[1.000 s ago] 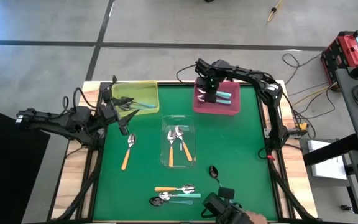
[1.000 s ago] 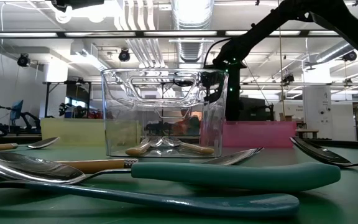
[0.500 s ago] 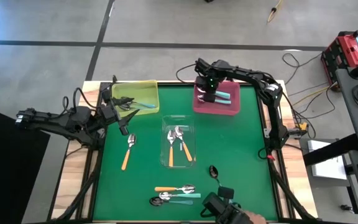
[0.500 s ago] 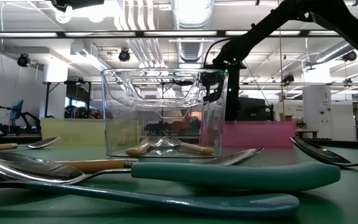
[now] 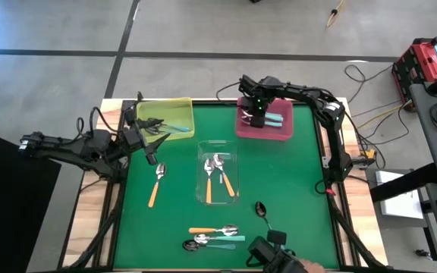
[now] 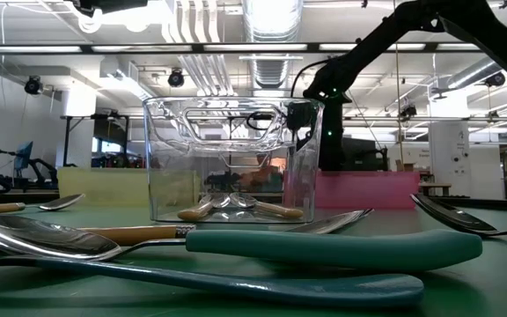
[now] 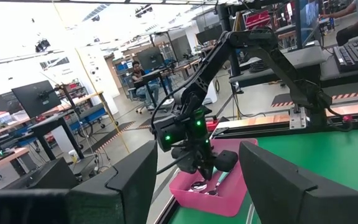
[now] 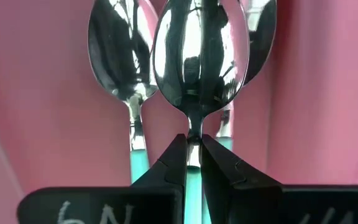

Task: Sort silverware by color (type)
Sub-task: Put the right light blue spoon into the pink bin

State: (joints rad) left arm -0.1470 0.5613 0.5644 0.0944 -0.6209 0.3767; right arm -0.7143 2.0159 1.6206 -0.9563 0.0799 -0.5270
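Note:
My right gripper hangs over the pink tray at the far right, pointing steeply down and shut on a teal-handled spoon. Two more teal-handled spoons lie on the tray's floor under it. My left gripper waits open and level beside the yellow tray, which holds a teal-handled spoon. Orange-handled spoons lie in the clear tray. An orange-handled spoon, an orange one, a teal one and a dark spoon lie flat on the green mat. My right gripper pinches the spoon's thin neck, just behind the bowl, between its two fingertips. The fingers come from above and lie along the spoon. The shiny bowl sticks out past the fingertips, over the spoons in the pink tray; whether it touches them I cannot tell.
The clear tray stands mid-table between the two arms. A small dark device and a person's hand are at the near edge. Bare green mat lies right of the clear tray.
My right gripper has sunk a little toward the pink tray's floor, still shut on the spoon.

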